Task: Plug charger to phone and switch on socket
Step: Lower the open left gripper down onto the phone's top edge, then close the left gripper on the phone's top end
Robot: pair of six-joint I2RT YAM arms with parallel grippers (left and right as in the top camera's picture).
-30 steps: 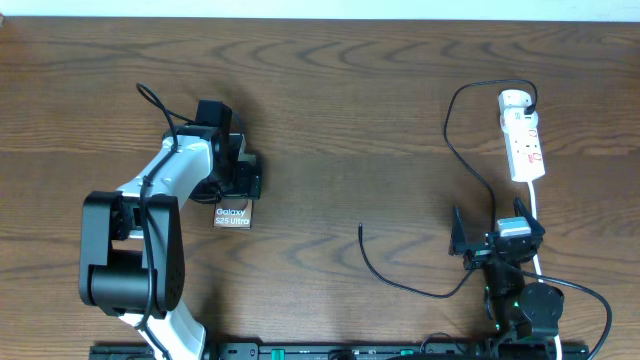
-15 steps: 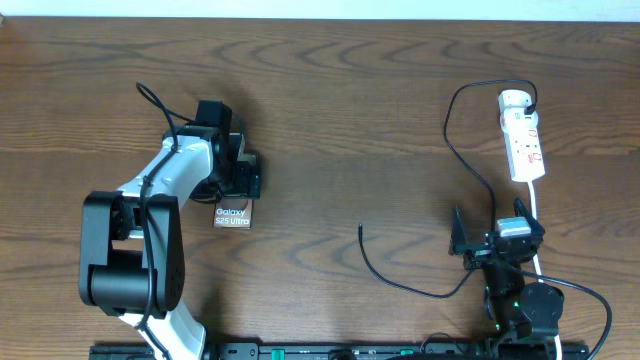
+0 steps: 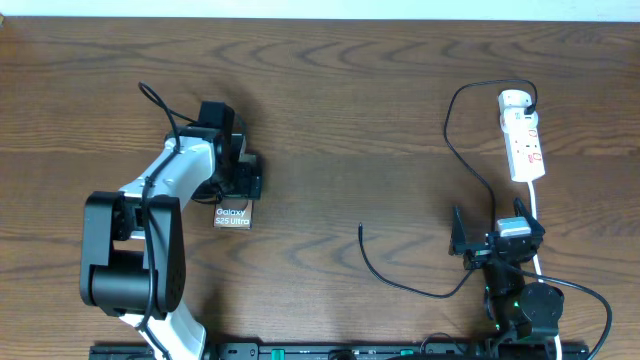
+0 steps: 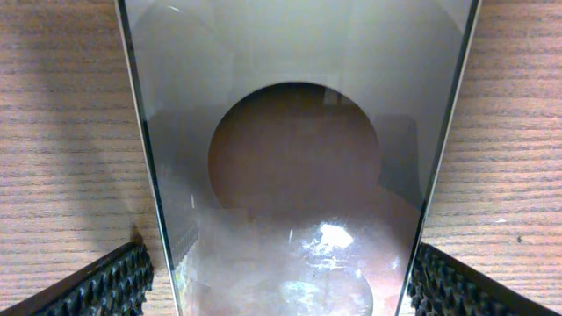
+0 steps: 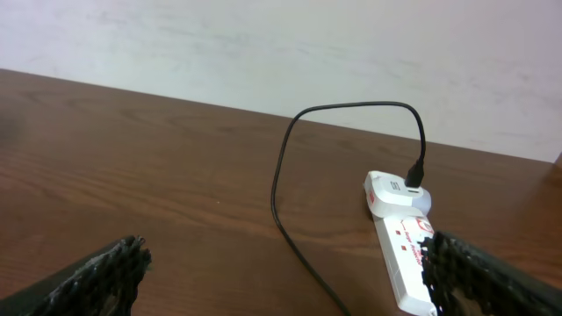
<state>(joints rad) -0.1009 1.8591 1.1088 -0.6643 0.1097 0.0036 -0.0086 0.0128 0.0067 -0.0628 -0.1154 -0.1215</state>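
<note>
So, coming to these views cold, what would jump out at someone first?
The left gripper straddling the far end of the phone at left of the table, its glossy face filling the left wrist view. Next, the charger, its plug already in the far end of the socket at right, its connector tip lying loose mid-table, well apart from the phone. The right gripper sits open near the front edge.

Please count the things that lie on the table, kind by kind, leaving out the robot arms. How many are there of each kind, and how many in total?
phone: 1
black charger cable: 1
white power strip: 1
Total: 3
</note>
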